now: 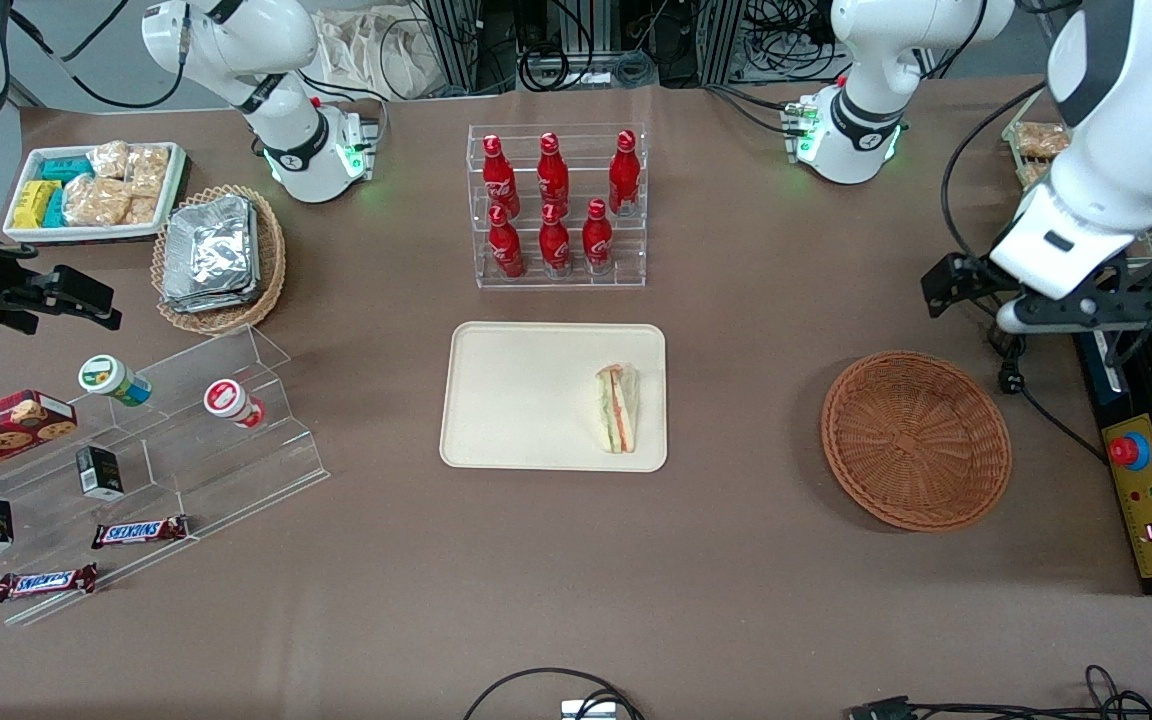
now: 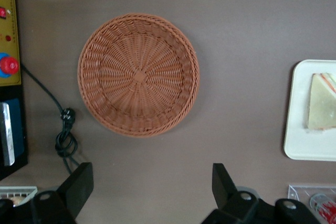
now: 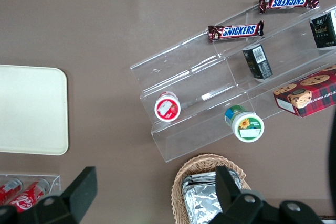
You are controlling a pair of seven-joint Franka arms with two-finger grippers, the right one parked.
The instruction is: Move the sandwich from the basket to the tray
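Seeing the sandwich (image 1: 617, 408) lying on the tray (image 1: 516, 400) near its edge, basket (image 1: 916, 440) empty. Our gripper (image 2: 152, 190) hangs spread wide and empty, well above the table, closer to the camera than the basket. Remaining risk we see: snagging the loose cable (image 1: 1031, 395) beside the basket.

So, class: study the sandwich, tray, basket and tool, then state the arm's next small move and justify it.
Probably just hold or retreat to rest. The triangular white-bread sandwich already lies on the cream rectangular tray; the round reddish-brown wicker basket is empty. The tool hangs open, holding nothing, above the table beside the basket, so nothing seems left to carry.
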